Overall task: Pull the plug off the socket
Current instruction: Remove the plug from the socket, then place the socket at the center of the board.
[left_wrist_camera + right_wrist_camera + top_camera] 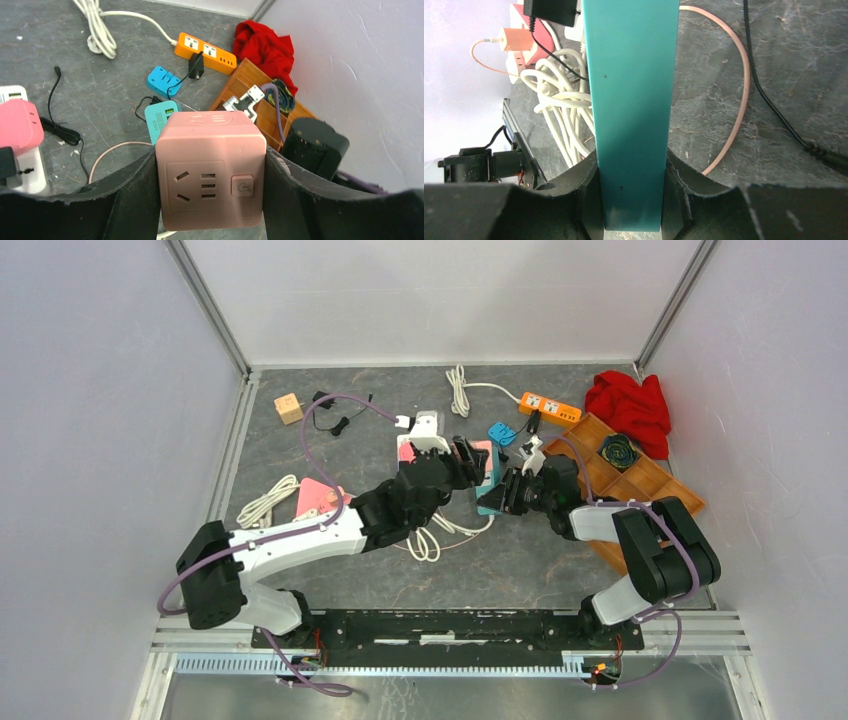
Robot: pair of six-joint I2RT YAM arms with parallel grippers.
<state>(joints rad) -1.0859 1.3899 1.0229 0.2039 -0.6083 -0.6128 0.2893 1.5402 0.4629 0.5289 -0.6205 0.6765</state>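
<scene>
A pink cube plug [210, 167] with a power button sits squeezed between my left gripper's [210, 200] fingers; in the top view the plug [482, 454] is held at mid-table by the left gripper [470, 465]. A teal power strip is clamped in my right gripper [631, 200]. In the top view the teal power strip lies right against the cube, with the right gripper [508, 492] on it. The left wrist view shows the power strip behind the cube. The join between them is hidden.
An orange power strip [548, 407], a red cloth [630, 405] and a wooden tray [640, 480] lie at the back right. A blue adapter [501, 433], coiled white cables [430, 538], a pink adapter on a white strip [412, 445] and a small wooden cube [288, 407] lie around.
</scene>
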